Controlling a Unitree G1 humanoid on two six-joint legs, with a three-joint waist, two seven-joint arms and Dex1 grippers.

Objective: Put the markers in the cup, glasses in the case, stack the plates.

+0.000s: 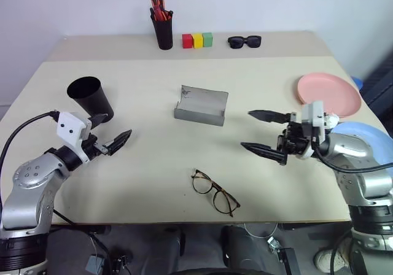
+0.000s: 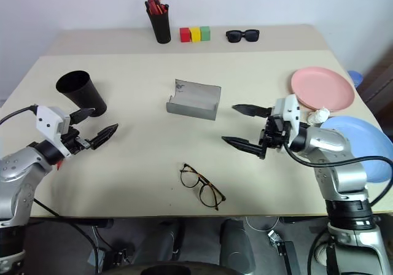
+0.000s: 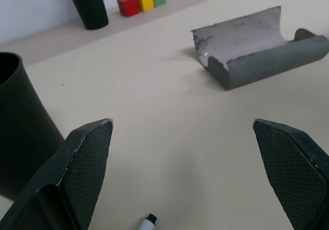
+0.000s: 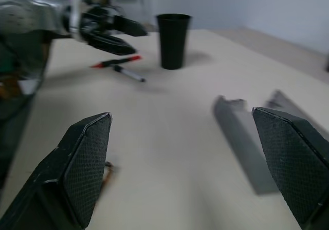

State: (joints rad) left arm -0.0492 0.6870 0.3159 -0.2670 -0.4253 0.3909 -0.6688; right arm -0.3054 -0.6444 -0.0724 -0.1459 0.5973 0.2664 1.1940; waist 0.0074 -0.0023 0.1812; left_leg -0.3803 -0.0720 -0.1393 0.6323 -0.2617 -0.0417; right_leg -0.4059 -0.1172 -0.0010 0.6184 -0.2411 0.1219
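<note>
L gripper: jaws wide, nothing in them. Cup just beside and behind it, upright, mouth open. Markers lie on the worktop close under this gripper: a red one and a white one w/ black cap, side by side, not touching. Prob. light, stiff, smooth and apt to roll; pinch mid-barrel, across the length.

R gripper: jaws wide too, empty, pointing toward the middle. Case ahead of it, lid open, trough bare. Glasses nearer the worktop's front edge, between the two grippers, arms folded. Thin frame, likely fragile, lenses slick; take at the bridge or a rim, gently.

Plates behind the R gripper: pink flat on the worktop, blue partly hidden by the arm. Likely light, rigid; grip by the rim.
</note>
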